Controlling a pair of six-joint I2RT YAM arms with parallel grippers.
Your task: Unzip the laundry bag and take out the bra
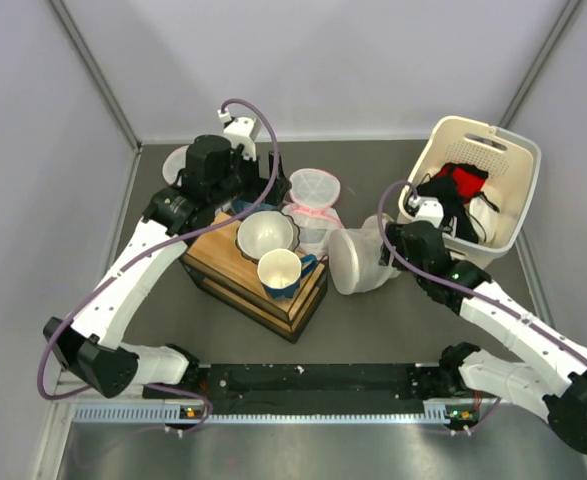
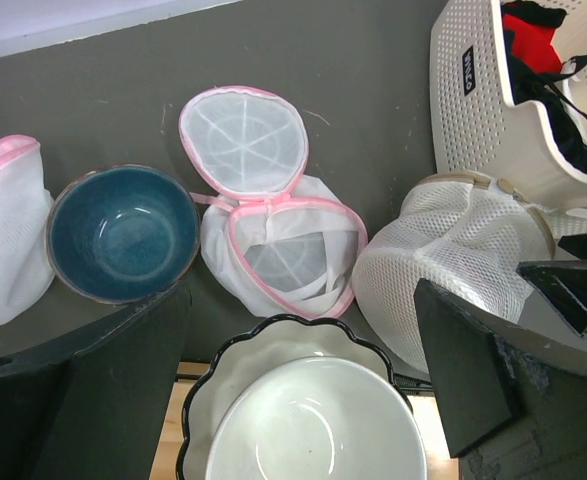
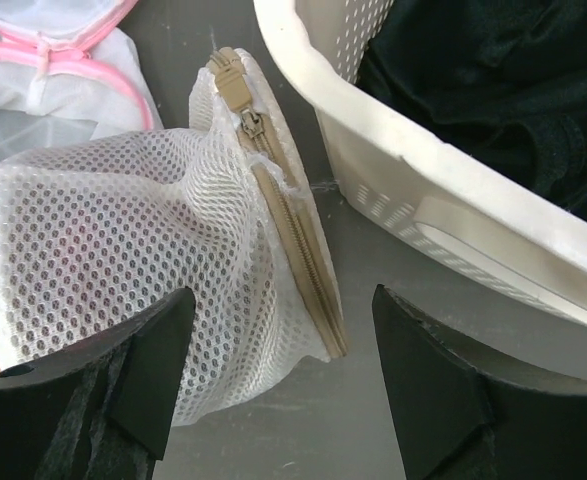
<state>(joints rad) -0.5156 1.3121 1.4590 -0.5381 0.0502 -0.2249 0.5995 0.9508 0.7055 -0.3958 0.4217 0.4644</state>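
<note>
The laundry bag [image 1: 358, 260] lies on its side on the table between the wooden box and the basket. It also shows in the left wrist view [image 2: 443, 260] and the right wrist view [image 3: 123, 240]. Its tan zipper [image 3: 288, 230] runs along the rim and looks closed where visible. My right gripper [image 3: 283, 345] is open, just above the bag's zipper edge, touching nothing; it also shows from above [image 1: 387, 236]. The red bra [image 1: 466, 180] lies in the cream basket among black garments, also seen from the left wrist [image 2: 533, 42]. My left gripper [image 2: 293, 370] is open and empty over the white bowl.
The cream perforated basket [image 1: 508, 215] stands at the right. One pink-trimmed mesh bag lies behind the laundry bag, another [image 2: 3, 230] at far left. A blue bowl [image 2: 123, 232], a scalloped white bowl [image 1: 266, 233] and a cup [image 1: 281, 270] sit by or on the wooden box [image 1: 243, 280].
</note>
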